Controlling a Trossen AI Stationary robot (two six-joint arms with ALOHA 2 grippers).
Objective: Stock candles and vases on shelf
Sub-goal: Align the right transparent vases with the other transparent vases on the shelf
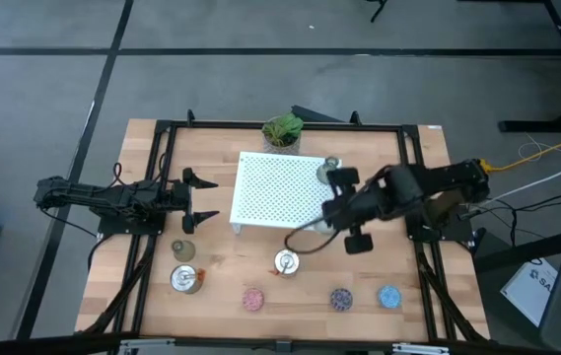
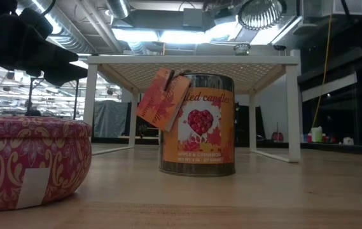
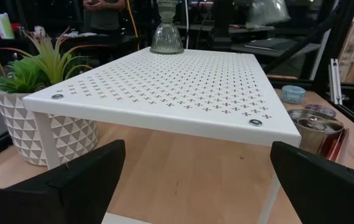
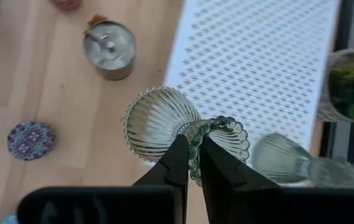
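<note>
Spanning most of the high view is a light wooden tabletop (image 1: 231,271) edged by a black frame, with grey floor around it; the low view looks across the wood into a room of ceiling lights and ducts. A white perforated shelf (image 1: 278,187) stands on short legs near the table's far middle, with a leafy potted plant (image 1: 282,130) just behind it. One glass vase (image 3: 166,34) already stands upright at the shelf's right far corner. On the bare wood in front of the shelf lie the candles: a silver tin (image 1: 286,261) just before the shelf, another silver tin (image 1: 185,280) toward the left front, a pink one (image 1: 252,299), a dark blue-purple one (image 1: 341,298) and a light blue one (image 1: 389,295) along the near edge; a further vase (image 1: 182,250) sits near the left tin. The right gripper (image 4: 191,163) has its fingers pinched together on the frilled rim of a ribbed vase (image 4: 158,122), which hangs tilted over the shelf's right edge. That right arm reaches in from the right side, bent at the elbow and stretched leftward over the shelf's right end. The left gripper (image 1: 204,198) waits just left of the shelf with its fingers spread wide and nothing between them, its arm reaching in rightward across the table's left edge.
</note>
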